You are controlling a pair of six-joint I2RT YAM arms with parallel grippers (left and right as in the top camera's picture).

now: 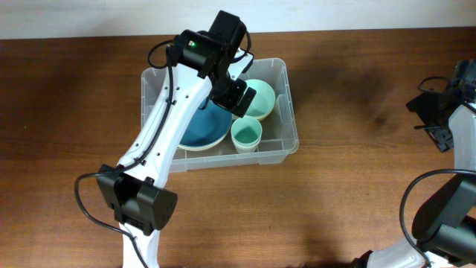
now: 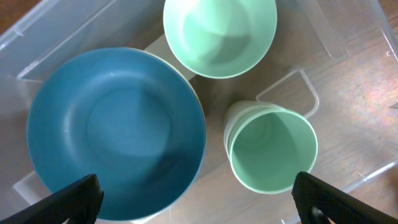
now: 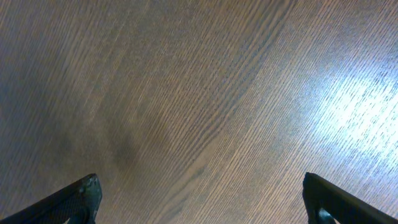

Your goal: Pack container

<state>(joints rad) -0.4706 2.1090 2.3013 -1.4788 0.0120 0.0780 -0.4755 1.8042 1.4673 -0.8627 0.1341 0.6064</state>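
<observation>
The container (image 1: pixel 286 145), a large clear plastic bin, stands on the table left of centre. Inside it lie a blue bowl (image 2: pixel 115 130) with a cream rim showing under it, a light green bowl (image 2: pixel 219 34) and a light green cup (image 2: pixel 273 149) standing upright. In the overhead view the blue bowl (image 1: pixel 202 128), green bowl (image 1: pixel 262 100) and cup (image 1: pixel 246 135) sit close together. My left gripper (image 2: pixel 196 202) hovers open above them over the bin, nothing between its fingers (image 2: pixel 74 202). My right gripper (image 3: pixel 199 199) is open over bare wood at the table's right edge (image 1: pixel 431 119).
The left arm (image 1: pixel 167 134) crosses the bin's left half from the front. The brown wooden table (image 1: pixel 357 193) surrounds the bin. The right arm (image 1: pixel 446 208) stays at the far right.
</observation>
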